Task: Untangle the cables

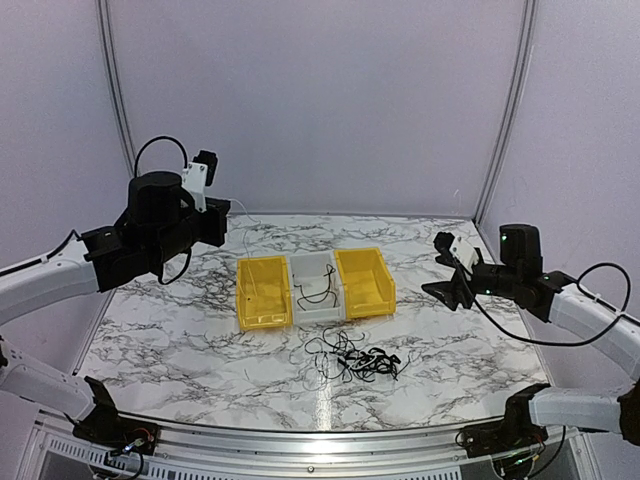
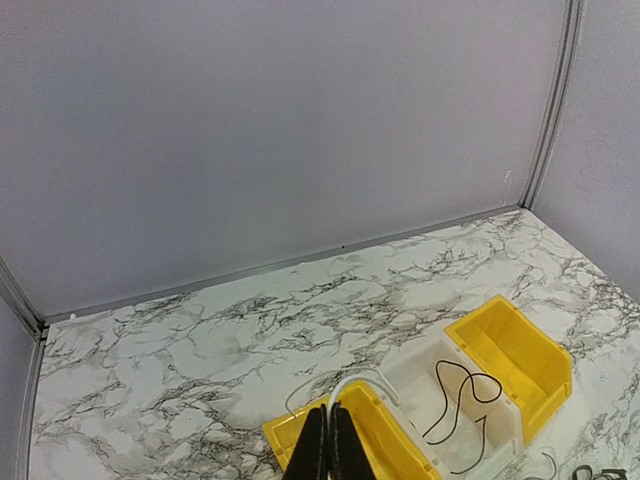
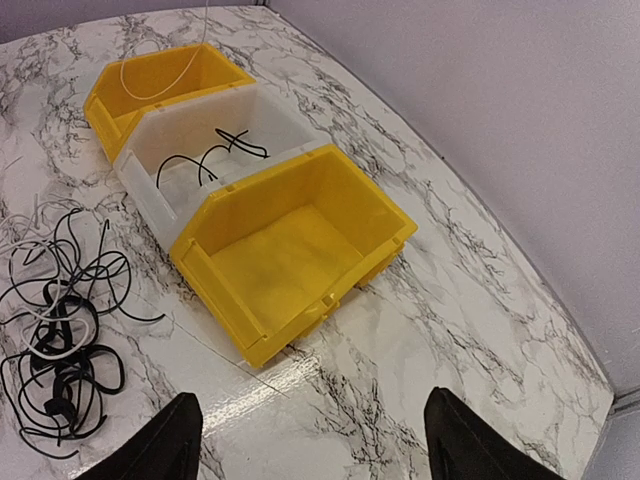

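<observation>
Right pincer [image 3: 310, 425] gapes wide and empty over the right of the surface [image 1: 150, 330]. Left pincer [image 2: 328, 440], closed, holds a pale cable [image 2: 356, 378] trailing into the left yellow bin [image 1: 262, 300]. Other cables [image 1: 360, 360] lie tangled near-centre. Step appears to be pulling the pale cable out; next calls for lifting it higher.

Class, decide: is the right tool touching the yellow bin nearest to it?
Apart. The right wrist view shows bare marble table between the open right tool and the near rim of the empty yellow bin.
</observation>
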You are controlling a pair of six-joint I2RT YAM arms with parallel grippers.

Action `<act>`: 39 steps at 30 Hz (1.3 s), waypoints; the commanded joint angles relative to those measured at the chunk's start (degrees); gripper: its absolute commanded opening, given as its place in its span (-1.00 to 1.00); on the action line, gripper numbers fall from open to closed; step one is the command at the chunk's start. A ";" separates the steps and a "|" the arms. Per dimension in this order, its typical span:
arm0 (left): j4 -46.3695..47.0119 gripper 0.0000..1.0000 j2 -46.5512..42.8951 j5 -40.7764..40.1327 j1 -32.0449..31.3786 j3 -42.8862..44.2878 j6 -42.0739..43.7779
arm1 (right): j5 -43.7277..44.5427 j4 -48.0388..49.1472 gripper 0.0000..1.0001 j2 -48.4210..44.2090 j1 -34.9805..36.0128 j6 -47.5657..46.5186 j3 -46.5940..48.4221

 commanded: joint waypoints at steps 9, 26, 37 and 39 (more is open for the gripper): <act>1.41 -1.00 5.67 11.62 1.05 -1.24 -5.67 | 1.52 -0.09 0.52 1.97 -0.42 -2.21 0.43; -7.83 -1.00 -0.64 6.45 0.92 9.07 -1.00 | 0.65 -1.80 0.51 5.47 -0.36 -3.47 1.21; -8.45 -1.00 -2.02 10.48 0.92 15.37 -0.17 | 0.68 -2.15 0.50 6.73 -0.33 -3.82 1.52; -8.00 -1.00 -0.73 11.77 0.92 15.07 -0.87 | 0.79 -2.19 0.50 6.56 -0.34 -3.77 1.38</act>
